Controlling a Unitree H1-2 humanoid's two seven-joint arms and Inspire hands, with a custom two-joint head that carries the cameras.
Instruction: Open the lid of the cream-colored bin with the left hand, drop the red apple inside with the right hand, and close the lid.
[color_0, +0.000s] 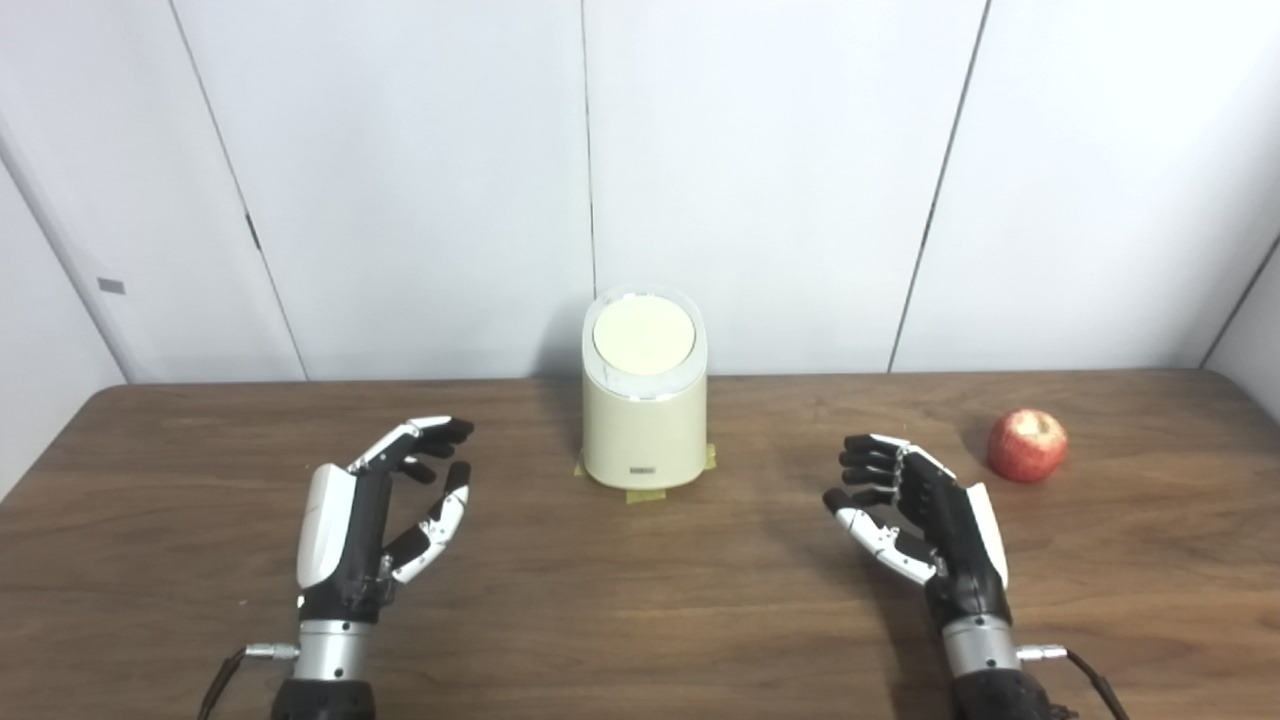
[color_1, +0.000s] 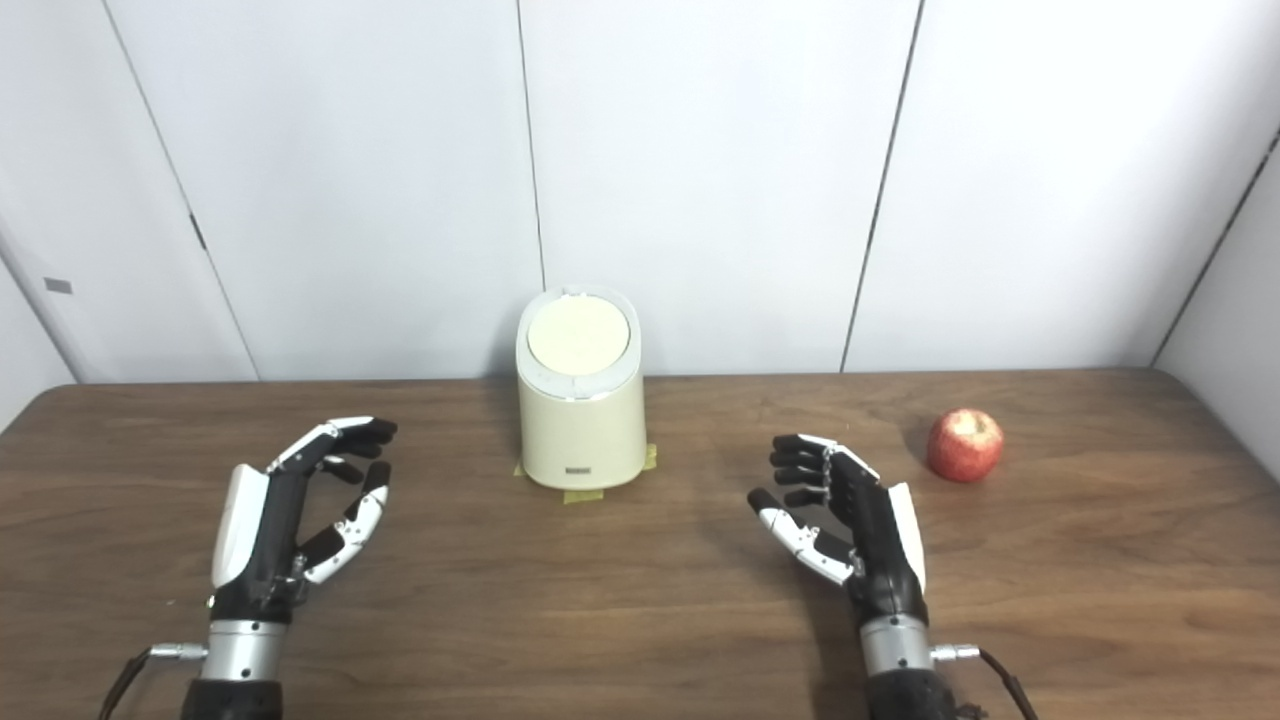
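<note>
The cream-colored bin (color_0: 644, 420) stands upright at the back middle of the wooden table, its round lid (color_0: 643, 335) down flat on top. A red apple (color_0: 1027, 445) rests on the table at the right. My left hand (color_0: 385, 510) hovers open in front and left of the bin, palm turned inward, holding nothing. My right hand (color_0: 915, 510) is open too, palm inward, a short way left and in front of the apple, not touching it.
Yellow tape strips (color_0: 648, 494) mark the bin's base on the brown table (color_0: 640, 610). White wall panels stand just behind the table's far edge. The table's rounded corners show at far left and far right.
</note>
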